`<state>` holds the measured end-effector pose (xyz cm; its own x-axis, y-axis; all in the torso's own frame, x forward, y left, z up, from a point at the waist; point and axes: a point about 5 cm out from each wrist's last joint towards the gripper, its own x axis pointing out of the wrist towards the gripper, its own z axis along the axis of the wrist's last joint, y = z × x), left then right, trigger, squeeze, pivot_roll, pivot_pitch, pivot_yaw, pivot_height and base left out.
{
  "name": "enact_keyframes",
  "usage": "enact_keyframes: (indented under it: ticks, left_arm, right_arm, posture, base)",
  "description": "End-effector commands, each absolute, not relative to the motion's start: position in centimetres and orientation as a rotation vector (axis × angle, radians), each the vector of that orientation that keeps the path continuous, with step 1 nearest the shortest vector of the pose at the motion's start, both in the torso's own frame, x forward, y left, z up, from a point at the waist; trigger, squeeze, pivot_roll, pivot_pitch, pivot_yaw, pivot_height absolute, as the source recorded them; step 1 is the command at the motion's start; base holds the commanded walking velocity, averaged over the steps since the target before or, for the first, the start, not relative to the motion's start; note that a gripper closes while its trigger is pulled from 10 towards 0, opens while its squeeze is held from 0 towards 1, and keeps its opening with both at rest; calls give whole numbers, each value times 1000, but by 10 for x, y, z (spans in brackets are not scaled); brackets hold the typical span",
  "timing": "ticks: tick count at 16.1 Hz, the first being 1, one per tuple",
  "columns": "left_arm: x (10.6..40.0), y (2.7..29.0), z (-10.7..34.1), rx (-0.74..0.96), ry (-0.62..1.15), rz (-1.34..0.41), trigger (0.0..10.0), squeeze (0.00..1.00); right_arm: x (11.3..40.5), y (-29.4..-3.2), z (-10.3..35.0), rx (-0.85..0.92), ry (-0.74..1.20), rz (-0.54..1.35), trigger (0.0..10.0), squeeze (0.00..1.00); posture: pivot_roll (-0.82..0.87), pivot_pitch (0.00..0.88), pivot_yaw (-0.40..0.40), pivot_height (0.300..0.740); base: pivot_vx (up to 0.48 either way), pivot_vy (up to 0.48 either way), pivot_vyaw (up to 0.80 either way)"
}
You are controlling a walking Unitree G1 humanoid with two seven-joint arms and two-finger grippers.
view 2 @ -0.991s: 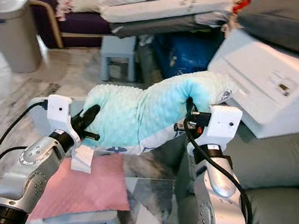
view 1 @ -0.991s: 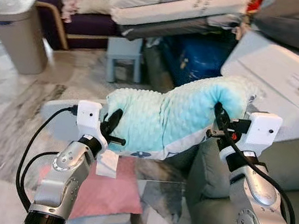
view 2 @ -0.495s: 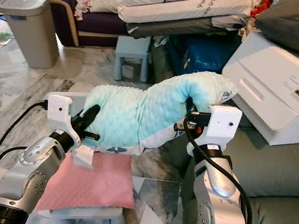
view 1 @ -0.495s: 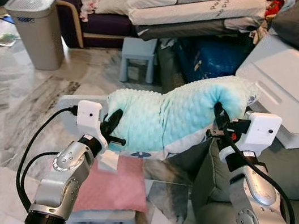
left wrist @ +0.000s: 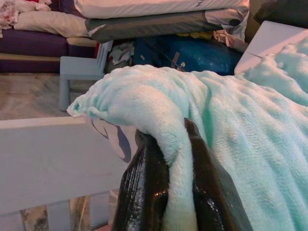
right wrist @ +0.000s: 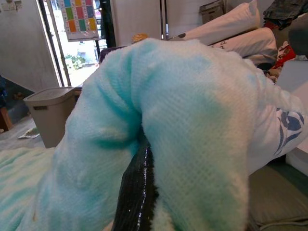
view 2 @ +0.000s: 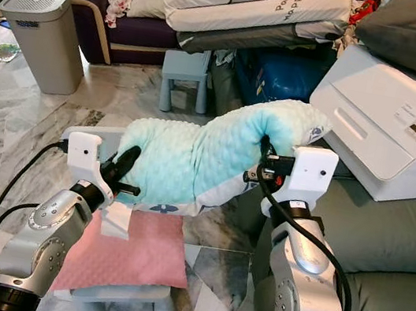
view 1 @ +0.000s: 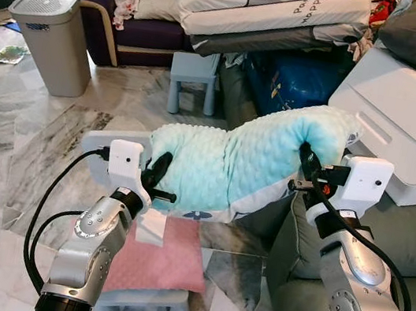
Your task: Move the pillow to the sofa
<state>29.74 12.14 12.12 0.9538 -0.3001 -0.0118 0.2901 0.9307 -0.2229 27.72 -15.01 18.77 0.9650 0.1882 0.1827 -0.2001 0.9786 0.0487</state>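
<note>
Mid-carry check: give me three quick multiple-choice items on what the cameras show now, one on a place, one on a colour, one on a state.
1. Where is the bin?
A. on the floor, ahead to the robot's left
B. on the grey sofa
C. on the small blue stool

2. What colour is the pillow?
A. red
B. mint green
C. black

3. How is the pillow held?
A. lying on the floor
B. by the left gripper alone
C. gripped at both ends

Answers:
1 A: it stands on the marble floor at upper left.
2 B: its fleece is mint green.
3 C: the left gripper and right gripper each clamp an end.
</note>
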Motion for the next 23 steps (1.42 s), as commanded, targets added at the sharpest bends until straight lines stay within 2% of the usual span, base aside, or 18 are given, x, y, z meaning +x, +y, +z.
enact_keyframes:
  ticks: [1, 4, 11, 16, 23]
  left_arm:
    - [297, 120, 123, -225, 43, -314, 10000, 0]
    - [297, 121, 122, -223, 46, -312, 10000, 0]
    - [295, 125, 121, -211, 53, -301, 10000, 0]
    - [289, 139, 105, -182, 111, -276, 10000, 0]
    - [286, 145, 97, -187, 141, -258, 10000, 0]
  right_arm:
    - [277, -148, 192, 74, -199, 212, 10000, 0]
    - [277, -147, 191, 77, -195, 214, 10000, 0]
    - [274, -154, 177, 70, -149, 171, 10000, 0]
    - [271, -164, 162, 57, -105, 130, 10000, 0]
    - [269, -174, 145, 62, -41, 84, 10000, 0]
  posture:
    - [-198, 25, 62, 740]
    - [-198, 25, 62, 740]
    - [-185, 34, 65, 740]
    - [-177, 37, 69, 740]
    - [-174, 38, 65, 740]
  base:
    - [0, 0, 0]
    - [0, 0, 0]
    - [-229, 0, 0]
    - [-313, 0, 0]
    - [-311, 0, 0]
